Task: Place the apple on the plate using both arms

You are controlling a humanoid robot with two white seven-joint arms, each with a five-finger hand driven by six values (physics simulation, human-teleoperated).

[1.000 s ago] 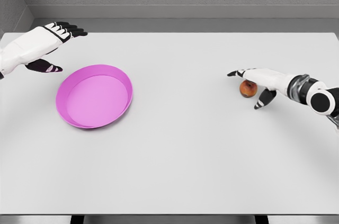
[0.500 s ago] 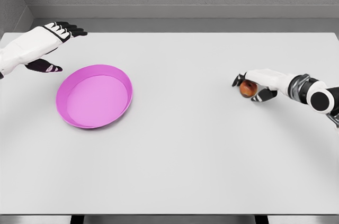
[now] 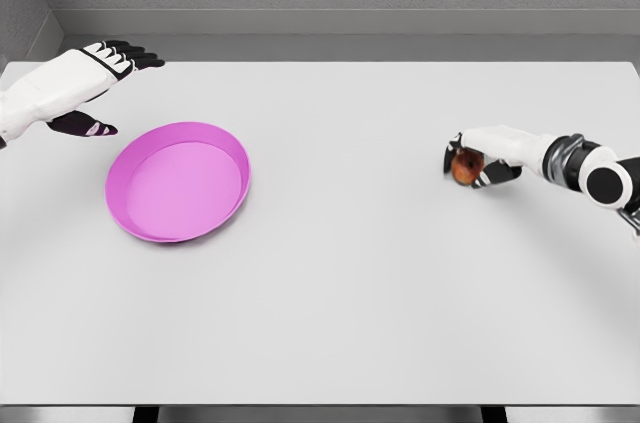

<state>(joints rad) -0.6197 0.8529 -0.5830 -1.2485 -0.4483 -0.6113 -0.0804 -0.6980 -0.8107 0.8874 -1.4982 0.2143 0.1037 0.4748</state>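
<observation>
**Operator:** Viewing from the head camera, I have the right hand (image 3: 478, 158) at the right side of the white table (image 3: 350, 273), its arm entering from the right edge. The fingers (image 3: 452, 152) are curled over the apple (image 3: 463, 169), with the thumb closed under its near side, so I read the hand as holding the fruit.

**Observer:** Which way does the apple point?

**Operator:** I cannot tell. It is close to round, with no long axis I can make out, and the stem end is hidden by the hand or too small to see. Its skin is reddish orange with a darker, mottled patch. It sits at the tabletop or just above it; I cannot tell whether it touches.

**Observer:** And the plate?

**Operator:** The plate (image 3: 236, 155) lies on the left half of the table, well apart from the apple. It is a shallow oval dish, smooth and uniformly pink, with a low raised rim; its long axis runs from near left to far right in this view.

**Observer:** The other arm?

**Operator:** My left hand (image 3: 85, 83) hovers at the far left corner, beyond the plate and clear of it, fingers extended and nearly flat, thumb hanging below, holding nothing. The casing is glossy white, the fingertips black
</observation>
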